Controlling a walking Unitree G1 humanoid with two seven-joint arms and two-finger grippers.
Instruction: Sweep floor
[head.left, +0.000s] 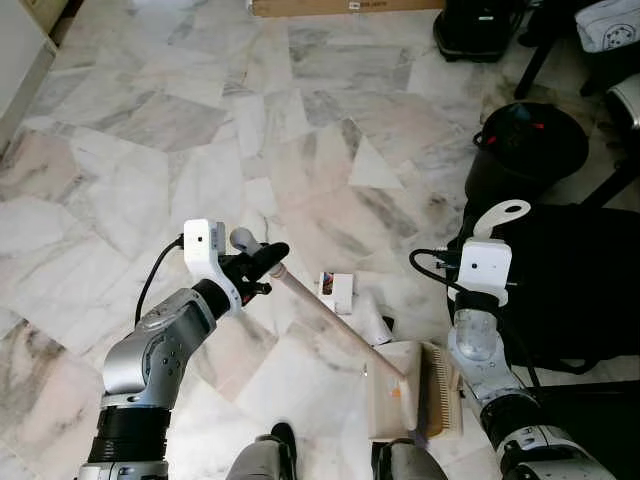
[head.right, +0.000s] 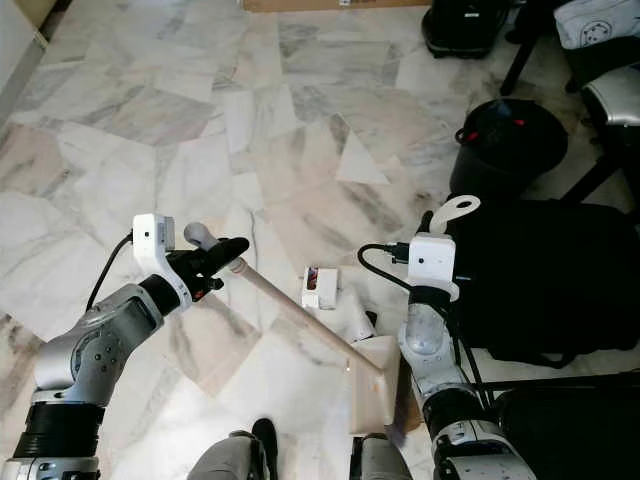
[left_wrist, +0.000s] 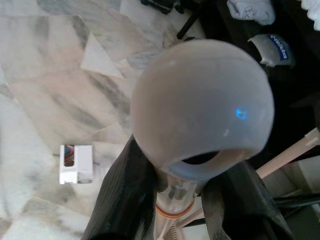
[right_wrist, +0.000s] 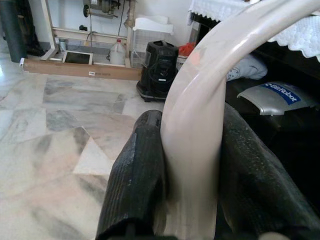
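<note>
The broom (head.left: 330, 315) handle is clamped by the left end effector (head.left: 262, 265), its head beside the dustpan (head.left: 392, 400), whose looped handle is gripped by the right end effector (right_wrist: 190, 165); a small carton (head.left: 337, 292) lies just beyond the broom.

The grey cover (right_wrist: 272, 95) bears a blue label, seemingly reading "Robot".

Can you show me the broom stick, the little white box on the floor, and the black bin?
broom stick (head.left: 330, 318): left eye view, mid-shaft.
little white box (head.left: 336, 293): left eye view, its top face.
black bin (head.left: 528, 145): left eye view, its dark body.

One broom (head.left: 330, 318), one dustpan (head.left: 392, 400), one carton (head.left: 336, 292)
</note>
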